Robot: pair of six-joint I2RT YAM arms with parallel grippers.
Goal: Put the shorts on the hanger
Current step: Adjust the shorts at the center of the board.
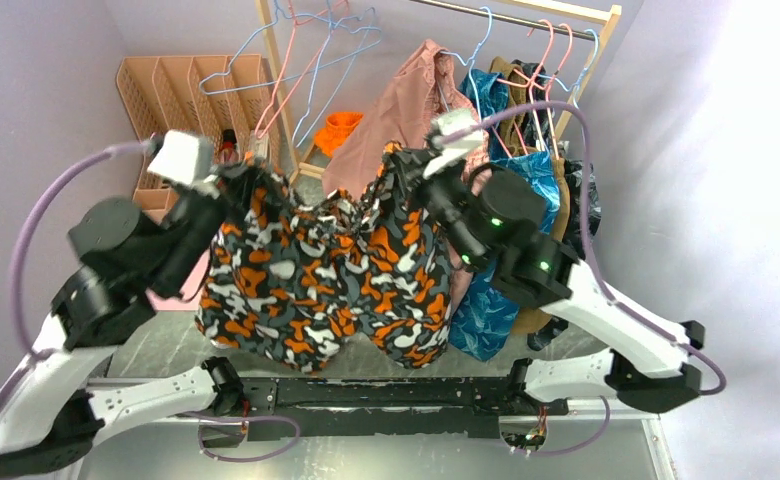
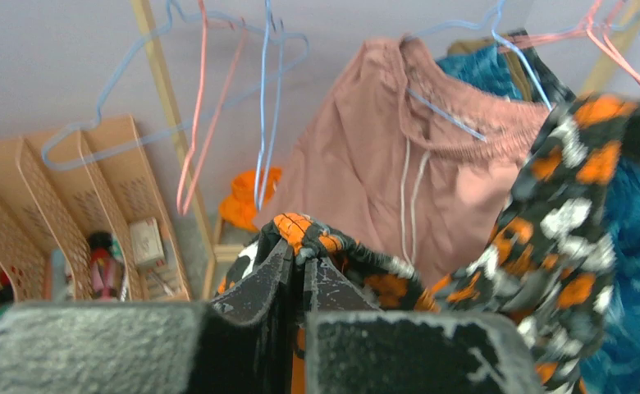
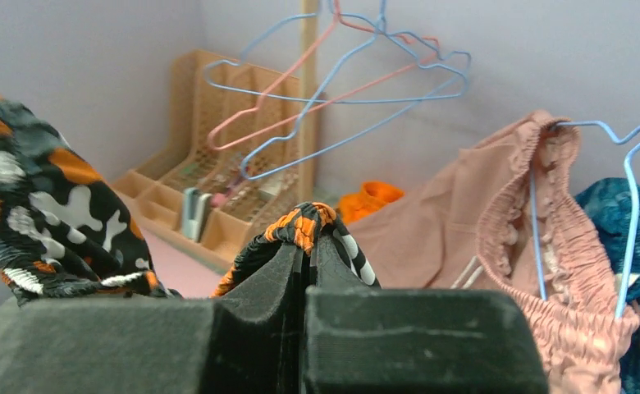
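The camouflage shorts (image 1: 326,280) hang spread between my two grippers, held up by the waistband. My left gripper (image 1: 241,182) is shut on the left end of the waistband; the left wrist view shows its tips (image 2: 307,256) pinching a fold of the shorts (image 2: 300,230). My right gripper (image 1: 413,165) is shut on the right end; the right wrist view shows its tips (image 3: 307,240) pinching the shorts (image 3: 300,220). Empty light-blue hangers (image 1: 351,45) hang at the back, above and behind the shorts, and show in the left wrist view (image 2: 263,107) and the right wrist view (image 3: 358,94).
Pink hangers (image 1: 296,60) hang mixed with the blue ones on the wooden rack (image 1: 274,60). A dusty-pink garment (image 1: 396,110) and a blue leaf-print garment (image 1: 486,300) hang at the right. A tan slotted organizer (image 1: 181,85) stands at the back left, with an orange item (image 1: 344,128) nearby.
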